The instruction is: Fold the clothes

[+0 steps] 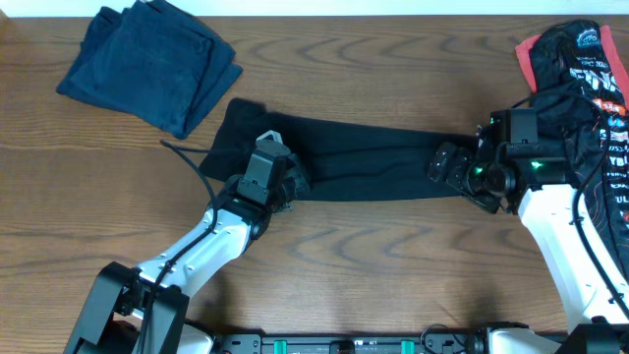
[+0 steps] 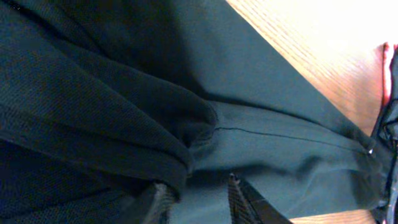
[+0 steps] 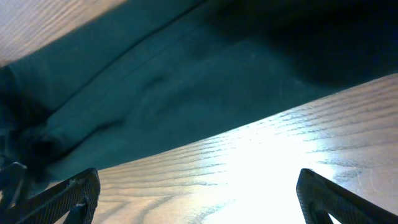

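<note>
A black shirt [image 1: 364,162], folded into a long strip, lies across the middle of the table. My left gripper [image 1: 293,183] is at the strip's left end. In the left wrist view its jaws [image 2: 200,200] stand narrow, with a fold of the black shirt [image 2: 186,124] bunched between them. My right gripper [image 1: 447,167] is at the strip's right end. In the right wrist view it [image 3: 198,198] is wide open over bare wood, beside the shirt's edge [image 3: 161,93], with nothing between its fingers.
A pile of black clothes with pink-red trim and white lettering [image 1: 580,69] sits at the far right, partly under the right arm. Folded dark blue cloths [image 1: 147,64] lie at the back left. The wooden table [image 1: 373,265] is bare toward the front.
</note>
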### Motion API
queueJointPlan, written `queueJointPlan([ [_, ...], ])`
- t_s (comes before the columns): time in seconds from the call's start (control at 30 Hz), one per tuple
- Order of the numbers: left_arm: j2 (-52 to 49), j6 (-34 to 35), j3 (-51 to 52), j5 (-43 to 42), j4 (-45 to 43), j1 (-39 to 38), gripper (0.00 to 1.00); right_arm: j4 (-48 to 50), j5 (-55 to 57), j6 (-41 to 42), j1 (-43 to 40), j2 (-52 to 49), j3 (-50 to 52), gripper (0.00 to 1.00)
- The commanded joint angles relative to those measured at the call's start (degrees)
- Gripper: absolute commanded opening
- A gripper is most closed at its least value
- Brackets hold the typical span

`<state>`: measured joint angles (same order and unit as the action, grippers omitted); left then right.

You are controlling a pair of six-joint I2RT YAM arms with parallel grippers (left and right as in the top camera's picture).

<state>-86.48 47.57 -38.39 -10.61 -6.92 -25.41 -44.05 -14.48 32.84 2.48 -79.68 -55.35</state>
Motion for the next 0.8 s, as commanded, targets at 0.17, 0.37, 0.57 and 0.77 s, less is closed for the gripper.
queueJointPlan([
  [0.17,-0.1,-7.0,-1.4,2.2,-1.8,0.0,0.06,0.3,1.2,0.5,0.6,-0.3,0.7,0.98],
  [0.37,-0.1,-10.5,-1.4,7.0,-3.4,0.0,0.06,0.3,1.2,0.6,0.6,-0.3,0.7,0.98],
  [0.57,-1.0,-11.9,-1.4,11.8,-8.6,0.6,0.06,-0.2,1.1,0.6,0.6,-0.3,0.7,0.97],
  [0.77,-5.4,-12.0,-1.4,11.8,-14.6,1.2,0.06,-1.0,1.1,0.6,0.6,-0.3,0.7,0.97],
])
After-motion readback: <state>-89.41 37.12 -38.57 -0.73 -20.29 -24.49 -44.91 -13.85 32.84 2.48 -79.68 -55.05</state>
